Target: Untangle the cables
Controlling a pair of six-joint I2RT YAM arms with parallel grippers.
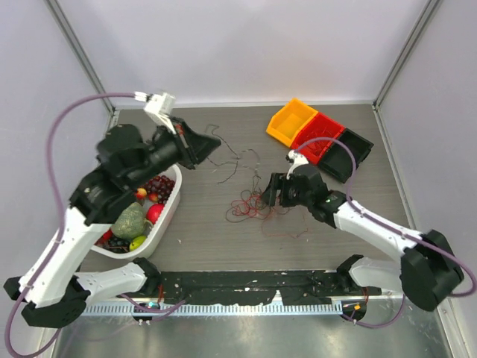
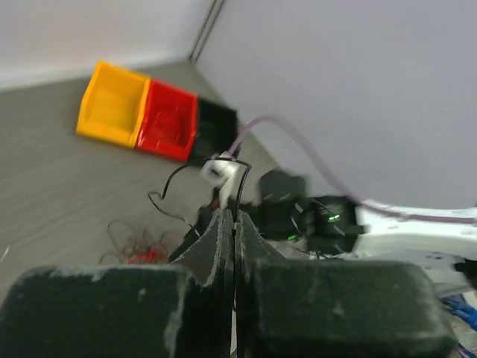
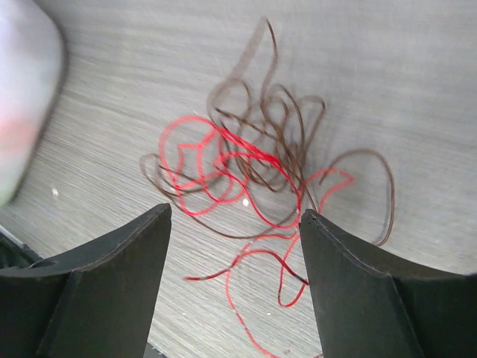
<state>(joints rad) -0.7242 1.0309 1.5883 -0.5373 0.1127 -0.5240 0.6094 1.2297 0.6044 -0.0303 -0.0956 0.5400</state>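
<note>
grey wood-grain tabletop point(image 1: 209, 246) between pale walls point(image 1: 246, 45), cables point(image 3: 246, 179) beneath wide-open right gripper point(image 3: 235, 215), left gripper point(image 2: 235, 216) tight on one

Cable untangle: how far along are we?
Barely started. Done: one dark cable is pulled partly away from the pile. In hand: the left claw is shut on it, and the right claw is open over the red-brown tangle. Left: separating that knot.
</note>
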